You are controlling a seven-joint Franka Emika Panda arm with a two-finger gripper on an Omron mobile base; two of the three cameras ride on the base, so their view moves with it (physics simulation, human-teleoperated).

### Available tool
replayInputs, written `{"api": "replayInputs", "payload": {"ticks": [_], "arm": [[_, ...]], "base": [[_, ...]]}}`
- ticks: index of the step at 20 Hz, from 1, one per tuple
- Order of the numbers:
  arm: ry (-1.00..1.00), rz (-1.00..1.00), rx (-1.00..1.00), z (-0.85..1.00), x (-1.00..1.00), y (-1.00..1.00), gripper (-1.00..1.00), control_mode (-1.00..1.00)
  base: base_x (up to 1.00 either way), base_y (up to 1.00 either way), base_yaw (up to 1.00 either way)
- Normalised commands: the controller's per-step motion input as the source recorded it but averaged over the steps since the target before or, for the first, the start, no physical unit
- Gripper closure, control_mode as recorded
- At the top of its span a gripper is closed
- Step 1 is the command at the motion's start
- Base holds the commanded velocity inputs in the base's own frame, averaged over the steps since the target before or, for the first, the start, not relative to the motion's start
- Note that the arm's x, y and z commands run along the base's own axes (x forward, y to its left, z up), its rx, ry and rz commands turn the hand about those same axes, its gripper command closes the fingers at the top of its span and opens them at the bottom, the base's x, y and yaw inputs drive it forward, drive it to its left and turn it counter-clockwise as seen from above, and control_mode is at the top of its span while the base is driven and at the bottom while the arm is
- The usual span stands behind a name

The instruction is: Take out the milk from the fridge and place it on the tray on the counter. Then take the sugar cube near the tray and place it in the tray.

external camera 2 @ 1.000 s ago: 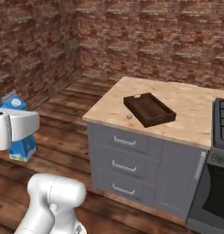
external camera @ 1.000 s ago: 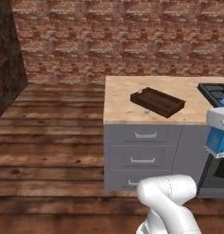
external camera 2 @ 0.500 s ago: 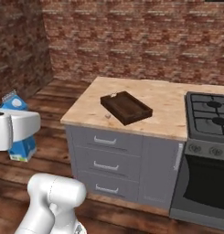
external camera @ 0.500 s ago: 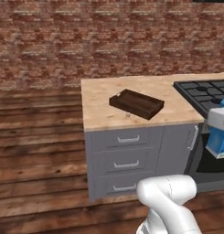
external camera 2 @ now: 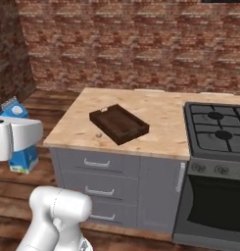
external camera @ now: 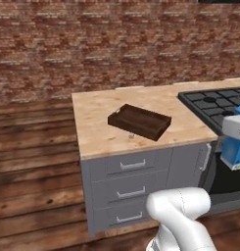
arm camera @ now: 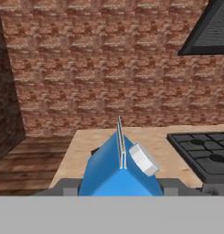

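Since the earlier frames our base has swung round, so the counter now lies squarely ahead, with the stove at its right. The gripper holds the milk — fingers clamped on its sides — well short of the counter. The tray rests on the counter; the sugar cube lies just beside its near edge.

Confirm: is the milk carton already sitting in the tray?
No, the tray on the counter holds nothing, and the blue milk carton hangs off to the side at the arm's end, clear of the counter.
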Motion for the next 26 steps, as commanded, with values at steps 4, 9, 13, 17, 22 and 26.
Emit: {"api": "replayInputs", "payload": {"ticks": [4,9,13,17,22,26], "arm": [[0.0,0.0,0.0,0.0,0.0,0.0,1.0,1.0],[0.0,0.0,0.0,0.0,0.0,0.0,1.0,1.0],[0.0,0.0,0.0,0.0,0.0,0.0,1.0,1.0],[0.0,0.0,0.0,0.0,0.0,0.0,1.0,1.0],[0.0,0.0,0.0,0.0,0.0,0.0,1.0,1.0],[0.0,0.0,0.0,0.0,0.0,0.0,1.0,1.0]], "base": [[0.36,0.2,-0.03],[0.58,0.27,0.0],[0.9,0.12,0.0],[0.55,0.0,0.0],[0.17,-0.01,0.0],[0.28,-0.22,0.08]]}}
